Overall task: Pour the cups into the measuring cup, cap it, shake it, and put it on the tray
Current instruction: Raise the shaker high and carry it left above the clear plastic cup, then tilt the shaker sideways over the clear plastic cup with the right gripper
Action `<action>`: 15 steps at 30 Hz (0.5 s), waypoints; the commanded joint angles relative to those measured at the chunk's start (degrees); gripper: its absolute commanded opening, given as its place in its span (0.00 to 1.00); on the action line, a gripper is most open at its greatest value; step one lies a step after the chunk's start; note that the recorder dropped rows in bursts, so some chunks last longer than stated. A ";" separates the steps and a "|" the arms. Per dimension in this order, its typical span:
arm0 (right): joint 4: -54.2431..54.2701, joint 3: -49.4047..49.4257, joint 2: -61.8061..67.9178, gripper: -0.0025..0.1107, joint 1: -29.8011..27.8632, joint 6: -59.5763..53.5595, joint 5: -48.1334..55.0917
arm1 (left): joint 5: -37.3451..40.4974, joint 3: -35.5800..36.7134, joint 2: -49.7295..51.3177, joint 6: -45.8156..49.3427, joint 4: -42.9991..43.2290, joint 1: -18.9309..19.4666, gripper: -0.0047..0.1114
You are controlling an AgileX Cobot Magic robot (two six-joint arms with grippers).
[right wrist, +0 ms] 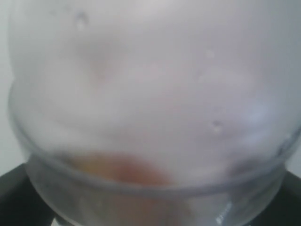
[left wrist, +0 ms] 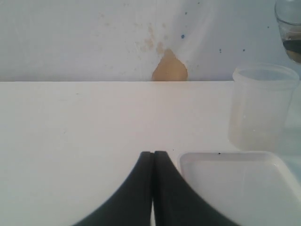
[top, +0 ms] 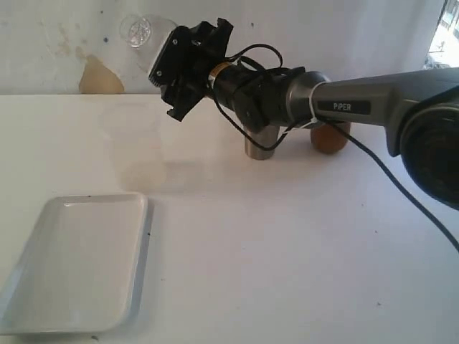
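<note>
White table (top: 287, 244) against a white wall (top: 337, 29) with a tan stain (top: 100, 77)

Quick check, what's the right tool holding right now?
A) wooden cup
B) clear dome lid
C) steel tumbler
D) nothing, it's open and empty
B: the right tool is closed on the clear dome lid, held up in the air. The steel tumbler and the wooden cup stand free of it.

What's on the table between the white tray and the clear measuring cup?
Nothing. In the exterior view only bare white table separates the tray from the measuring cup. The left wrist view shows nothing there either.
</note>
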 commanded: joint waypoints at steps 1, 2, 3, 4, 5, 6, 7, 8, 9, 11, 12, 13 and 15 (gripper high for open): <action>3.48 -0.75 -1.29 0.02 -0.93 1.38 -2.27 | -0.02 0.28 -0.28 0.00 0.08 -0.30 0.04; 3.48 -0.75 -1.29 0.02 -1.10 1.88 -2.27 | -0.02 0.28 -0.28 0.00 0.08 -0.30 0.04; 3.71 -0.75 -1.47 0.02 -1.68 1.88 -2.27 | -0.02 0.28 -0.28 0.00 0.08 -0.30 0.04; 3.86 -0.75 -1.71 0.02 -2.12 2.02 -2.27 | -0.02 0.28 -0.28 0.00 0.08 -0.30 0.04; 4.65 -0.75 -1.85 0.02 -2.86 2.02 -2.27 | -0.02 0.28 -0.28 0.00 0.08 -0.30 0.04; 4.75 -0.98 -1.98 0.02 -3.47 2.02 -2.38 | -0.02 0.28 -0.28 0.00 0.08 -0.30 0.04; 4.75 -1.38 -1.98 0.02 -4.29 2.02 -2.27 | -0.02 0.28 -0.28 0.00 0.08 -0.30 0.04; 4.75 -1.56 -1.98 0.02 -5.10 2.36 -2.27 | -0.02 0.28 -0.28 0.00 0.08 -0.30 0.04; 4.75 -1.81 -1.98 0.02 -5.70 2.78 -2.19 | -0.02 0.28 -0.28 0.00 0.08 -0.30 0.04; 4.44 -2.32 -1.86 0.02 -6.75 3.03 -1.22 | -0.02 0.28 -0.28 0.00 0.08 -0.30 0.04; 4.20 -2.57 -1.74 0.02 -7.20 2.37 -0.52 | -0.02 0.28 -0.28 0.00 0.08 -0.30 0.04; 4.09 -2.70 -1.74 0.02 -7.21 0.00 0.27 | -0.02 0.28 -0.28 0.00 0.08 -0.30 0.04; 4.09 -2.70 -1.74 0.02 -7.21 -5.48 0.69 | -0.02 0.28 -0.28 0.00 0.08 -0.30 0.04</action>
